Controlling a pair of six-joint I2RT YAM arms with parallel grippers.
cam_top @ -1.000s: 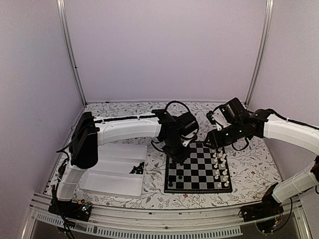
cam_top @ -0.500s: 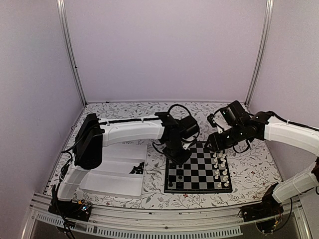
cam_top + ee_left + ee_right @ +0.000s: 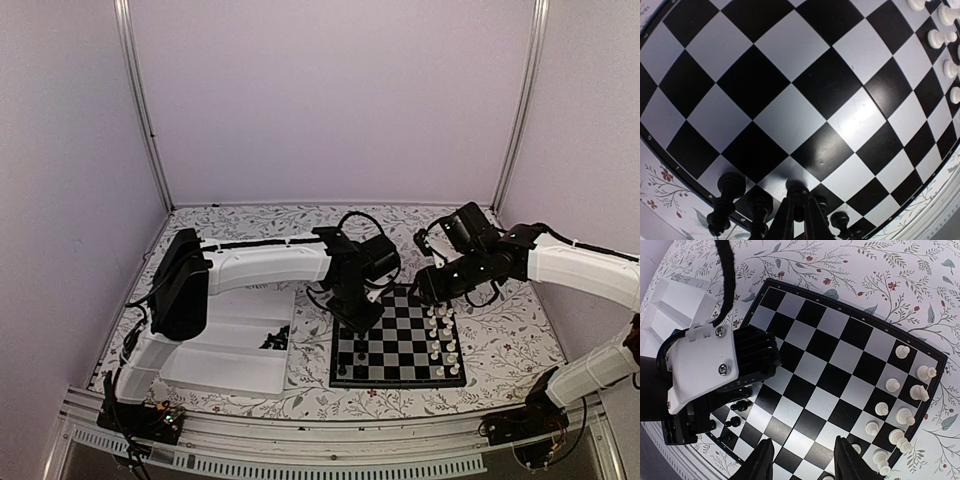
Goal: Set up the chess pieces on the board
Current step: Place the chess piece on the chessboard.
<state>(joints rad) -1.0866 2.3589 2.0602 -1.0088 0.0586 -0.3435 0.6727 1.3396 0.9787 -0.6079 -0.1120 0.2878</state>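
I am at the placing step. My left jaws are pinched together on the head of a black piece (image 3: 798, 190). It seems to stand in the second row from the edge of the board (image 3: 790, 110), in line with the other black pieces (image 3: 726, 192) set just beside it.

More chess pieces (image 3: 277, 338) lie heaped in the white tray (image 3: 215, 372), which sits on the surface to the left of the board. My right jaws stand apart and hold nothing, hovering over the board near the white pieces (image 3: 896, 415).

Next, I judge, the left jaws should part gently and rise straight up, so the close neighbours do not topple. Then they should reach to the tray for another piece.

The board's border carries small white marks, too small to read. I see no brand.
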